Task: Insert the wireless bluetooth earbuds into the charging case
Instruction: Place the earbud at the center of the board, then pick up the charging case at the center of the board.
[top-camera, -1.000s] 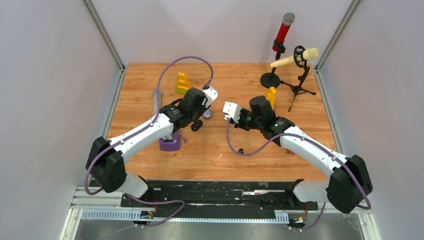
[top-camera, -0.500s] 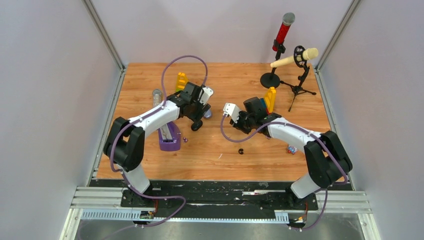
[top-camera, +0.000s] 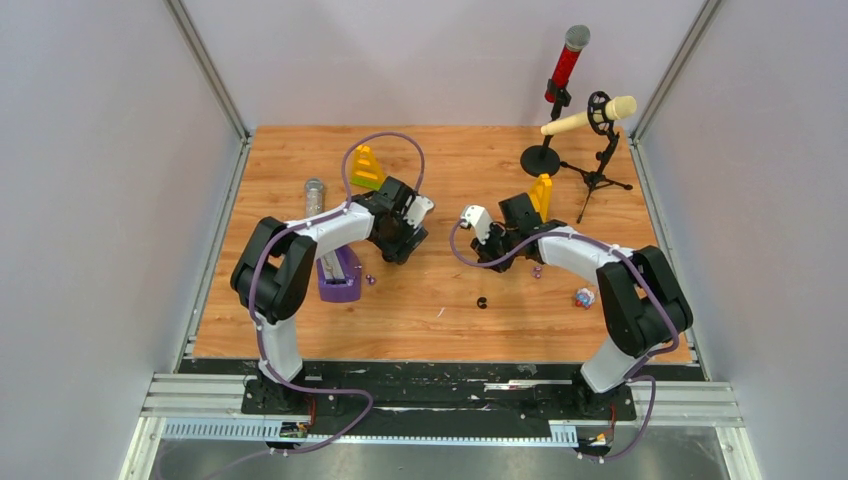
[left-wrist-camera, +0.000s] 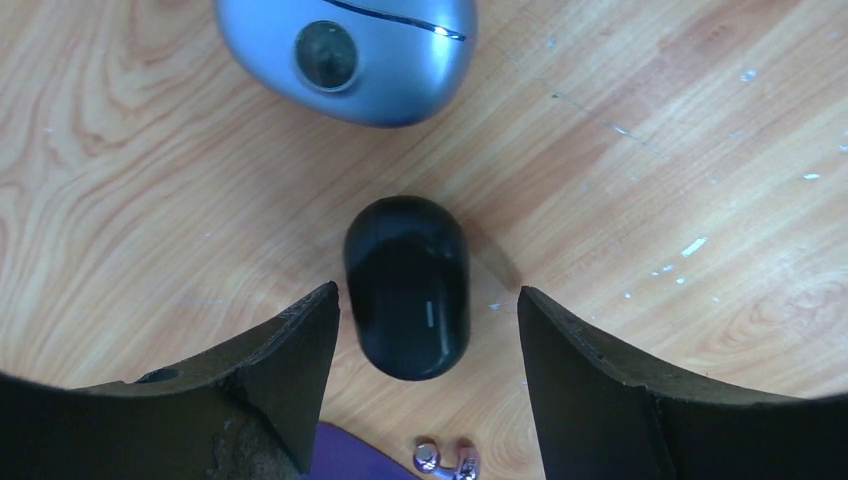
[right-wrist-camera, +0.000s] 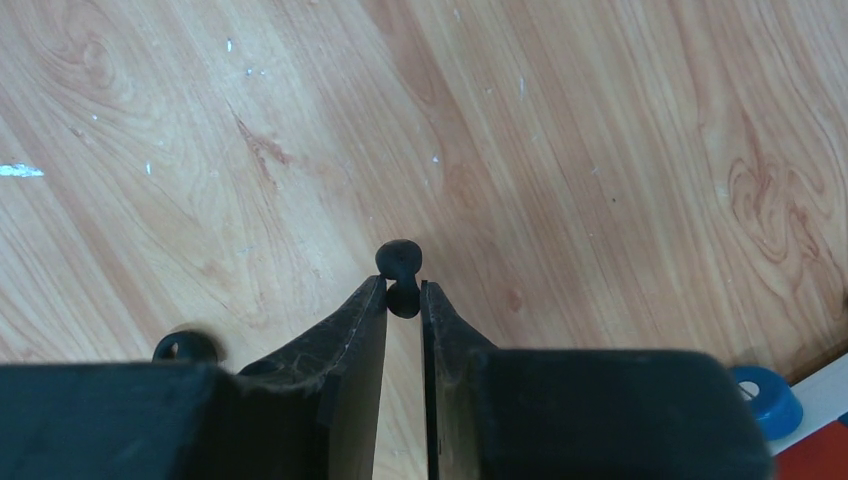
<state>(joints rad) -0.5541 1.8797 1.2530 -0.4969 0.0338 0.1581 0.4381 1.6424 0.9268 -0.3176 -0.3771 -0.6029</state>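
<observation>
**Black earbud nipped in the right hand, closed case under the open left**

One tiny black curled earbud (right-wrist-camera: 398, 258) pinched by its lower end between the fingertips of the right hand (right-wrist-camera: 403, 292). Fingers drawn almost together on it, rounded head poking out past the tips. Low over the light wooden counter (top-camera: 470, 160), right of centre; contact with the wood impossible to judge. A second black earbud (top-camera: 482, 302) loose on the counter, nearer the arm bases and apart from that hand.

A black pebble-shaped charging case (left-wrist-camera: 400, 250) flat on the counter left of centre, lid down, between the spread fingers of the left hand (left-wrist-camera: 428, 292). Hand open, gripping nothing, one finger just beside the case's flank, the other apart from it. Just beyond it, a blue-grey pebble-shaped case (left-wrist-camera: 350, 50) with a dark round disc on top.

A pair of small purple buds (top-camera: 369, 280) near the left hand, beside a purple plastic stand (top-camera: 340, 288). One more purple bud (top-camera: 537, 270) by the right forearm. A small clear bottle with red and blue (top-camera: 583, 297) farther toward the right edge.

Toward the back:
- a grey metal cylinder (top-camera: 314, 190)
- a yellow-and-green triangular toy (top-camera: 366, 165)
- a yellow plastic piece (top-camera: 541, 190)
- a red microphone on a round black base (top-camera: 566, 60)
- a beige microphone on a black tripod (top-camera: 590, 118)
</observation>
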